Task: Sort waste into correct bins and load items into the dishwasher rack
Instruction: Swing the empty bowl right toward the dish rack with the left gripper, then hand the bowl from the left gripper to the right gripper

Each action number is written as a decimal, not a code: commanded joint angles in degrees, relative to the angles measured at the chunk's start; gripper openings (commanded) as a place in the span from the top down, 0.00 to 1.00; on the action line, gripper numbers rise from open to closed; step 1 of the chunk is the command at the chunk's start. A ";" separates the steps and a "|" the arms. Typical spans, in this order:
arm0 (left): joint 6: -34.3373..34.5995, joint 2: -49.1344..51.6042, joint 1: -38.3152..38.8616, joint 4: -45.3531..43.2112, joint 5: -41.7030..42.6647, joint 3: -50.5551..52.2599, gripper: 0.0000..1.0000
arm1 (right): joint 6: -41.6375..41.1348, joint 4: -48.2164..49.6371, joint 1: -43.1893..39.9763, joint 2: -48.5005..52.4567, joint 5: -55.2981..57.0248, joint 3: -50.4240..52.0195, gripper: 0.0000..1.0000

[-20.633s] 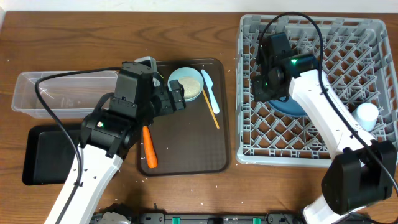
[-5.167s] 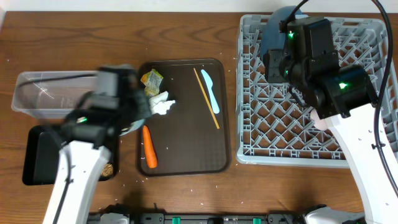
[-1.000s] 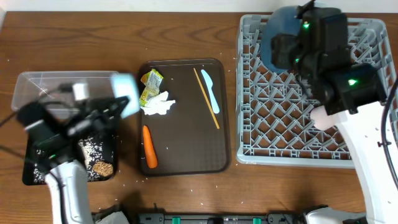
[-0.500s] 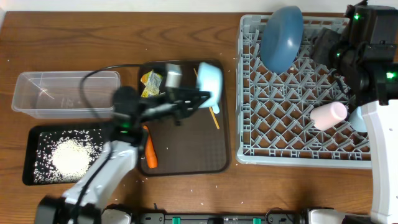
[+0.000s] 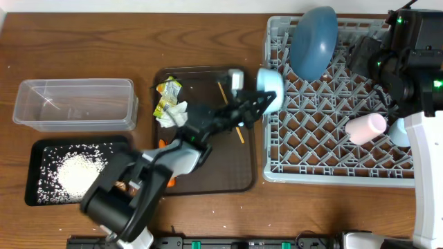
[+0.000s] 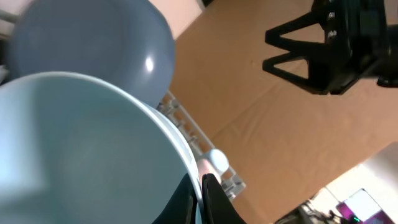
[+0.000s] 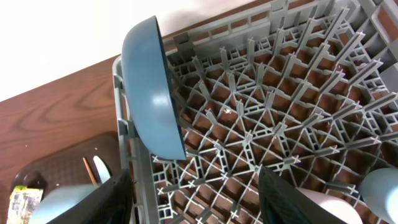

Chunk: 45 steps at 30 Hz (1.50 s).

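Light blue bowl (image 5: 270, 86): at the left edge of the dishwasher rack (image 5: 332, 176), my left gripper (image 6: 200, 186) pinched tight on its rim. Dark blue plate (image 5: 313, 43): upright in the rack's far-left corner. Pink cup (image 5: 367, 126): lying in the rack. My right gripper (image 7: 196, 199): jaws partly apart, holding nothing, above the rack.

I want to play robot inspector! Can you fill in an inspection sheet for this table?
Surface: wooden table.
Job's things: plate upright in rack; pink cup lying there; wrapper and tissue on brown tray; white grains in black tray.
Clutter: white specks on the table.
Grippers: left gripper shut on bowl; right gripper open, holding nothing.
Cables: black cable beside the right arm.
Surroundings: empty clear tub at the table's left.
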<state>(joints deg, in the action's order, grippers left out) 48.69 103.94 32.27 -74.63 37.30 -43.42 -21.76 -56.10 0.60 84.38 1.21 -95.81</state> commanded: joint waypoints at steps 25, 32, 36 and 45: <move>2.19 8.33 1.97 9.27 10.88 -11.19 0.94 | -0.48 -3.10 -0.33 0.22 -0.13 -0.09 0.42; 3.08 9.11 2.16 8.68 10.14 -11.19 0.94 | -0.48 -3.41 -0.33 0.22 -0.11 -0.09 0.42; 6.69 9.11 2.34 2.05 10.08 -11.19 0.94 | -0.48 -3.48 -0.33 0.22 -0.09 -0.09 0.42; 12.74 9.11 4.09 -4.17 10.12 -11.19 0.94 | -0.44 -3.54 -0.33 0.22 0.28 -0.09 0.42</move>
<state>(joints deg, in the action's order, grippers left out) 59.46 113.08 35.75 -79.48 47.42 -54.08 -21.76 -59.37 0.60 84.38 1.06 -95.81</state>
